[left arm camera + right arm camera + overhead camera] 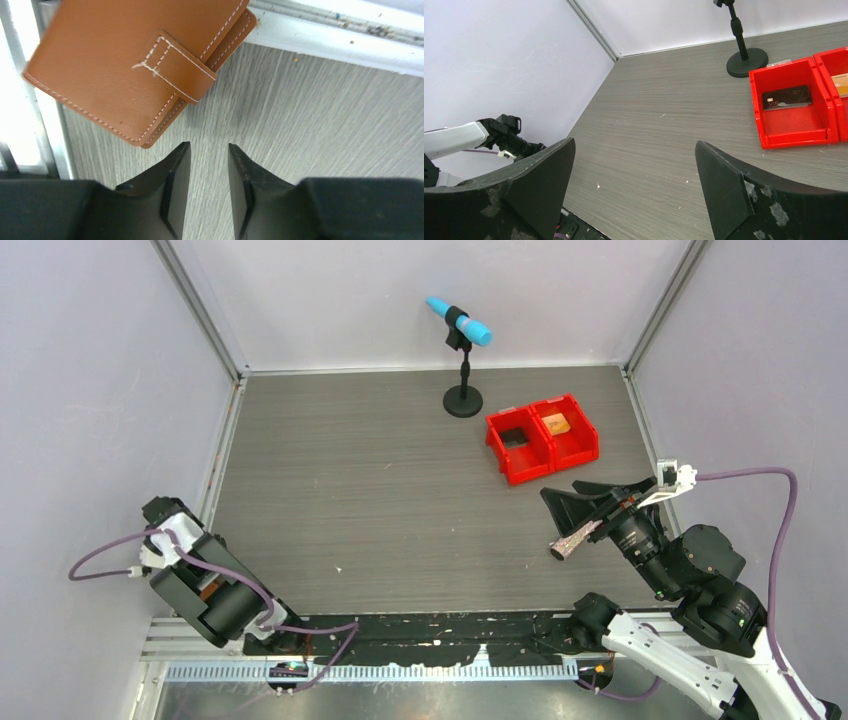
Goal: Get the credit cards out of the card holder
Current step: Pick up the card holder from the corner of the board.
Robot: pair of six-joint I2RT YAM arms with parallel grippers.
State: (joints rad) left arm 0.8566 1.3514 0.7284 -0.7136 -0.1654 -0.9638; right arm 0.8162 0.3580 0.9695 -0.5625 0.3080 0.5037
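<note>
Brown leather with pale stitching, the card holder (130,65) lies folded shut, its tab down over the edge, at the left edge of the bench (300,125) toward the near-left corner, beside a pale metal rail (30,120). Just short of it, not touching, the left claw (209,147) points at the bare wood grain with only a narrow gap between its fingers, gripping nothing. Well apart, over the near-right part of the bench, the right claw (634,150) is spread wide and empty, and beyond it toward the far-right corner sit the red bins (515,472), one holding a dark card (786,96).
</note>
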